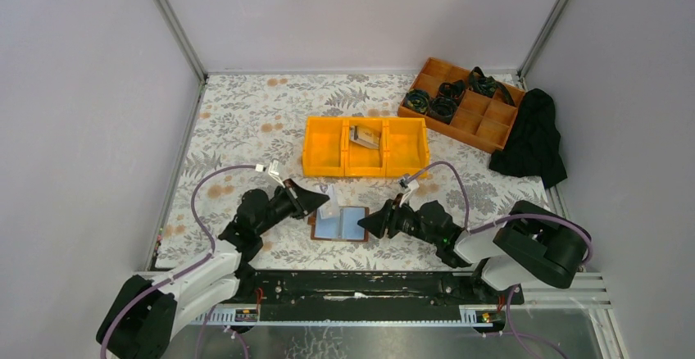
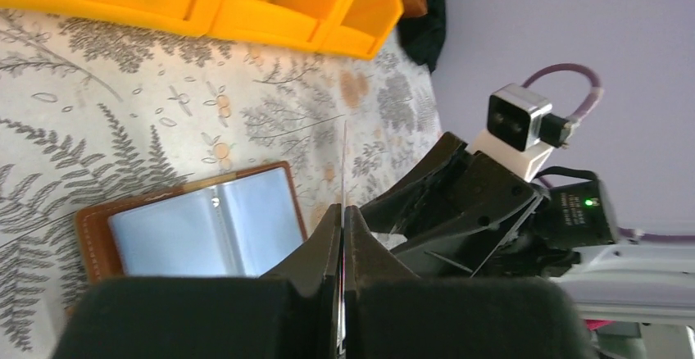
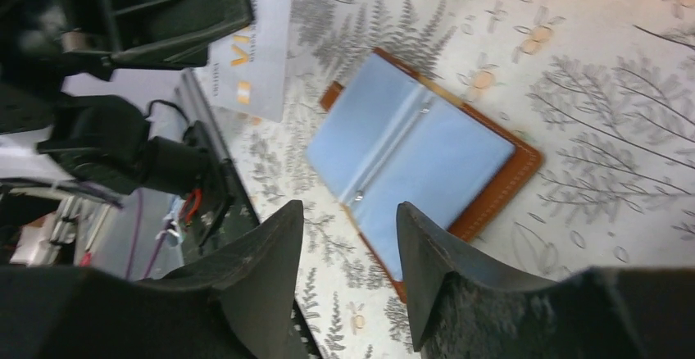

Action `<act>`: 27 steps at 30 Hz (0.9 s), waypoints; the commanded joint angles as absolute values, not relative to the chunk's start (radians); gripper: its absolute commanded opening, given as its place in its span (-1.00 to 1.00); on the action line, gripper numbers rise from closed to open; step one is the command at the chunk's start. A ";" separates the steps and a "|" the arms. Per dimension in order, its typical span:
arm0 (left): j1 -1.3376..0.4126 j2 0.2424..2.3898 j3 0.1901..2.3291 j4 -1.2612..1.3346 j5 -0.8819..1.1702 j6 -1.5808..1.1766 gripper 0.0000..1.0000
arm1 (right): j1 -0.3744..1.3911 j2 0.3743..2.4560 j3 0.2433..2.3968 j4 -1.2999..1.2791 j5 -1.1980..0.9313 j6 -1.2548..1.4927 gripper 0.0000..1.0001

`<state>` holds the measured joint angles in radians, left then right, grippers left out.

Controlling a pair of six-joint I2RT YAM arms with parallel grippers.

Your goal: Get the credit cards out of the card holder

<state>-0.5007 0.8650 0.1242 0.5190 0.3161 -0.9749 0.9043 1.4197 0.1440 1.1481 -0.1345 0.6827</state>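
At the near left of the table (image 1: 246, 113), the left gripper (image 1: 321, 202) is clenched on a card (image 3: 252, 64) — pale, with printed lettering, pinched along one edge and lifted off the surface. From the left wrist view that card shows only edge-on, a thin line rising between the closed fingers (image 2: 328, 244). Just right of it and below, the holder (image 1: 342, 224) lies open flat on the fern-print cloth, brown leather rim around two pale blue sleeves. The right gripper (image 3: 348, 209) sits at the holder's right edge, its jaws parted and gripping nothing — the holder shows between them. Farther back, a yellow bin (image 1: 344, 167) has three compartments; a second card (image 1: 363, 136) lies in the middle one. To the right stand a wooden tray (image 1: 479, 121) and a black cloth (image 1: 533, 134).
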 commanded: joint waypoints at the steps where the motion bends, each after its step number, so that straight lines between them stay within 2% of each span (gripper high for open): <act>1: -0.489 0.817 0.091 0.719 0.348 -1.039 -1.00 | 0.914 1.457 0.125 1.516 -0.262 0.733 0.04; 3: -0.489 0.814 0.079 0.764 0.359 -1.055 -1.00 | 0.914 1.492 0.129 1.601 -0.299 0.755 0.04; 8: -0.490 0.848 0.033 0.954 0.413 -1.111 -1.00 | 0.913 1.569 0.168 1.691 -0.354 0.797 0.19; 13: -0.490 0.884 0.019 1.034 0.439 -1.123 -1.00 | 0.914 1.575 0.201 1.680 -0.364 0.793 0.20; 24: -0.491 0.915 -0.001 1.120 0.468 -1.144 -1.00 | 0.913 1.603 0.270 1.637 -0.376 0.788 0.00; 27: -0.492 0.921 -0.005 1.128 0.470 -1.146 -1.00 | 0.913 1.611 0.282 1.634 -0.377 0.796 -0.12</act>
<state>-0.4965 0.9154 0.0090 1.0275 0.4488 -1.1374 0.9054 1.6020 0.2428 1.5764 -0.3611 0.7918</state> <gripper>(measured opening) 0.012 0.478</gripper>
